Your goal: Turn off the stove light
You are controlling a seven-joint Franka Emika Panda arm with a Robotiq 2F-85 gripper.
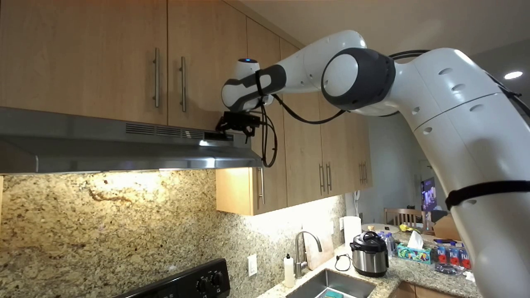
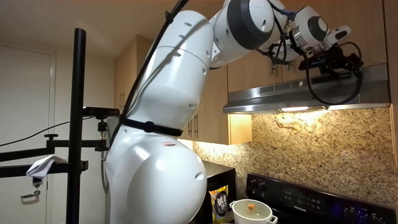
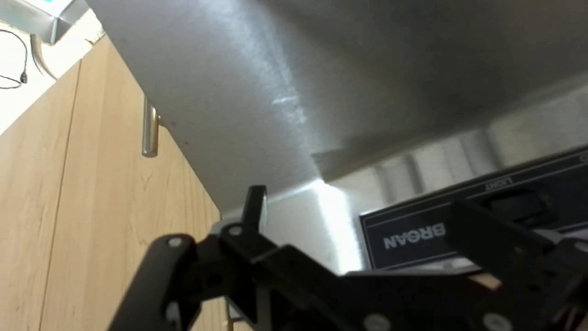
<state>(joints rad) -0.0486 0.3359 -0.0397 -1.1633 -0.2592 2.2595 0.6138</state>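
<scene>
Pincer (image 1: 234, 133) spread wide by the stove hood (image 1: 124, 154)
In an exterior view, it hangs before the hood; in an exterior view, the stove light (image 2: 294, 109) glows underneath; in the wrist view, a finger (image 3: 489, 234) overlaps the panel (image 3: 404, 241) near the light switch (image 3: 518, 203) (contact unclear).

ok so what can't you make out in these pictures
Light switch: partly behind a gripper finger, setting too dark to read, wrist view.
Black control strip: cut by the right edge, wrist view.
Lidded pot: base below the bottom edge, in an exterior view.
</scene>
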